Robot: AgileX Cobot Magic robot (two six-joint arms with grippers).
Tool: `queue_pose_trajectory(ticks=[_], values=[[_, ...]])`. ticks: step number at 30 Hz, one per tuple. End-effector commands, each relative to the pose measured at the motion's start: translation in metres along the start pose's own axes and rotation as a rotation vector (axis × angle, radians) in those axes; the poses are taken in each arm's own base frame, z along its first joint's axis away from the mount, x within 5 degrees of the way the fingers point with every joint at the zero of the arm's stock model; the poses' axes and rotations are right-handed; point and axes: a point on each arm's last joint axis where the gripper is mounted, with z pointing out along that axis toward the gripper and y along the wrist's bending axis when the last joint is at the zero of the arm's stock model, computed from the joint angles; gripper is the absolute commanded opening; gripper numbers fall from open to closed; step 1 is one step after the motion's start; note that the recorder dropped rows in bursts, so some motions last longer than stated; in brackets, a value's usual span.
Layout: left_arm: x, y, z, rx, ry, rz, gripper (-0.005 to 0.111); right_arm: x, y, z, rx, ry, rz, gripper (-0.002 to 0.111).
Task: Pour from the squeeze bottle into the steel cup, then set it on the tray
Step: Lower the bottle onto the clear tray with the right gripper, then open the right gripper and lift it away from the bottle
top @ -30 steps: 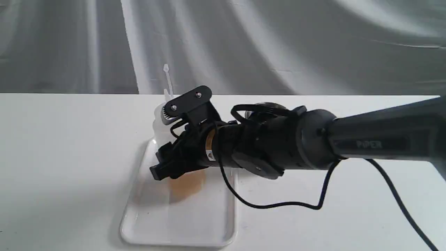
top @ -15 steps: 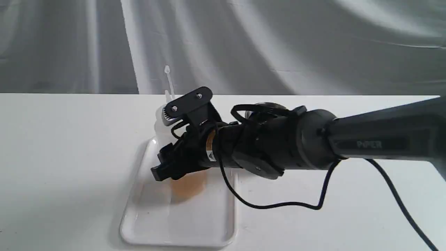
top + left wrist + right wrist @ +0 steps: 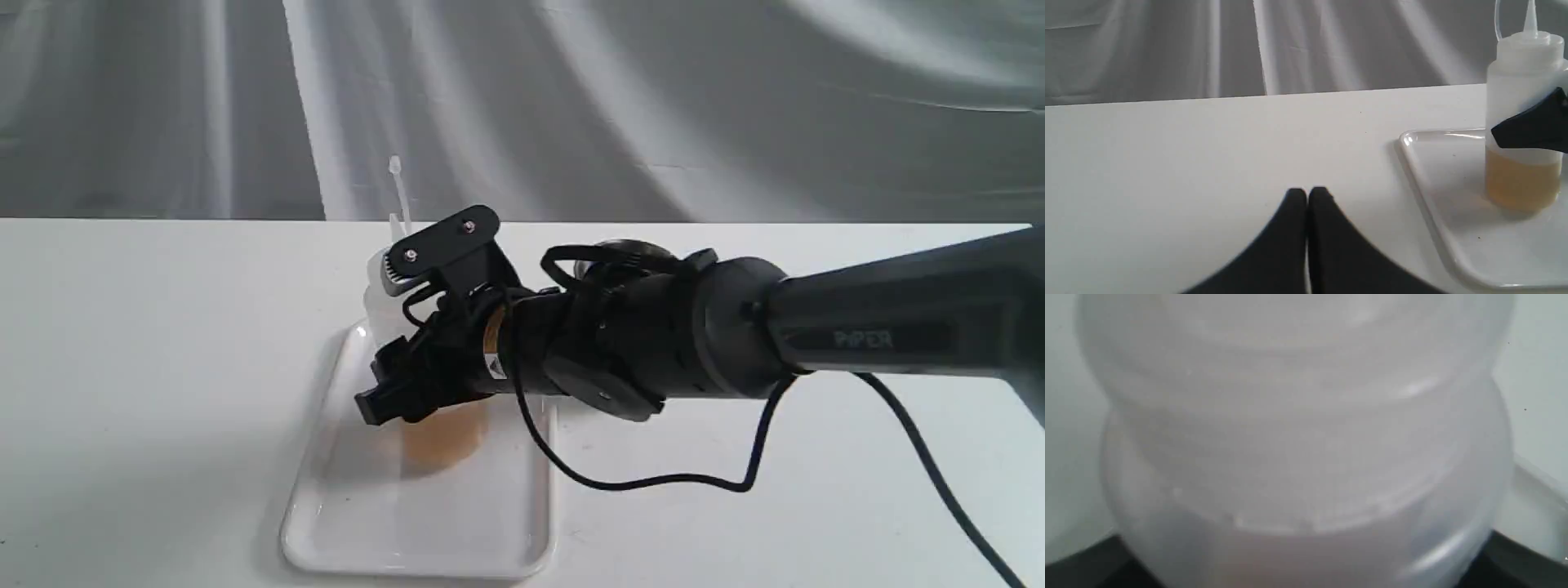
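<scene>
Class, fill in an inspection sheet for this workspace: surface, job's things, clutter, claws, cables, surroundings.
Surface: white table, smooth.
Job's things: squeeze bottle upright on the white tray, amber liquid in its lower part; steel cup not made out.
Clutter: nothing seen.
Claws: right claw shut around the squeeze bottle; left claw shut, empty, over the table beside the tray.
Cables: black cable hangs in a loop below the right arm.
Surroundings: grey draped cloth behind.

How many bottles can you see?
1. The squeeze bottle is upright over the tray's far end, held by the right gripper. Another could be hidden behind the arm.
</scene>
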Motion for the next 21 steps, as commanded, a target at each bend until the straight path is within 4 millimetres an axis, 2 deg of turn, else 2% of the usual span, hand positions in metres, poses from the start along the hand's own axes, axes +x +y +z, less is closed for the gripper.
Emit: queue_pose_trajectory(ticks=[1, 4, 8, 9, 12, 17, 21], values=[[0.001, 0.000, 0.000, -0.002, -0.006, -0.004, 0.000, -0.004, 0.001, -0.002, -0.004, -0.015, -0.003, 0.026], [0.001, 0.000, 0.000, -0.002, -0.006, -0.004, 0.000, -0.004, 0.001, -0.002, -0.004, -0.015, -0.005, 0.049], [0.001, 0.000, 0.000, -0.002, -0.006, -0.004, 0.000, -0.004, 0.001, -0.002, -0.004, -0.015, -0.005, 0.088], [0.001, 0.000, 0.000, -0.002, -0.006, -0.004, 0.000, -0.003, 0.001, -0.002, -0.002, -0.010, -0.005, 0.095], [0.001, 0.000, 0.000, -0.001, -0.006, -0.006, 0.000, -0.002, 0.000, -0.002, 0.004, 0.001, -0.005, 0.105], [0.001, 0.000, 0.000, -0.001, -0.006, -0.006, 0.000, -0.004, 0.000, -0.003, 0.004, -0.003, -0.005, 0.105], [0.001, 0.000, 0.000, -0.001, -0.006, -0.006, 0.000, -0.015, -0.001, -0.014, 0.012, -0.029, -0.007, 0.105]])
